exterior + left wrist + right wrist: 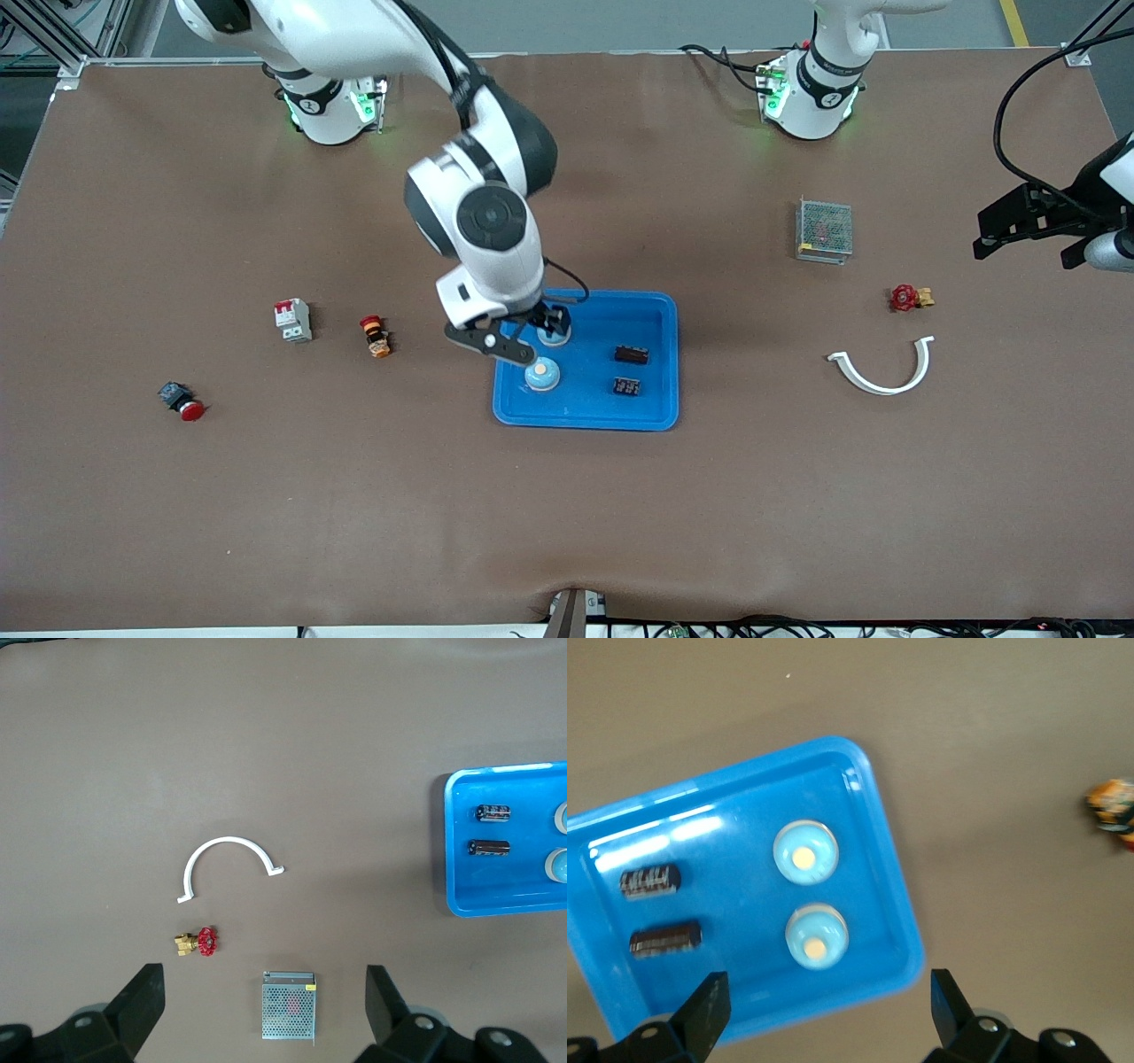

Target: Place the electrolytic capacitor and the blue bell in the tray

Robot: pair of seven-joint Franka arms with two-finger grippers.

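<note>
We list: tray (pixel 660 354) with two blue bells (pixel 805 852), two capacitors (pixel 650 881); right hand (pixel 523 341) above, open, empty; left hand (pixel 1019 226) waits open, empty.

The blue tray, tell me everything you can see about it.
The blue tray is a shallow bright-blue rectangle, seemingly glossy plastic, with rounded corners and a raised rim. It lies flat on the brown table near its middle. Inside rest two pale-blue bells and two dark capacitors, all apart from each other.

Both arms are glossy white with dark grey joints, black cables, black jaws, and green lights at their bases.
</note>
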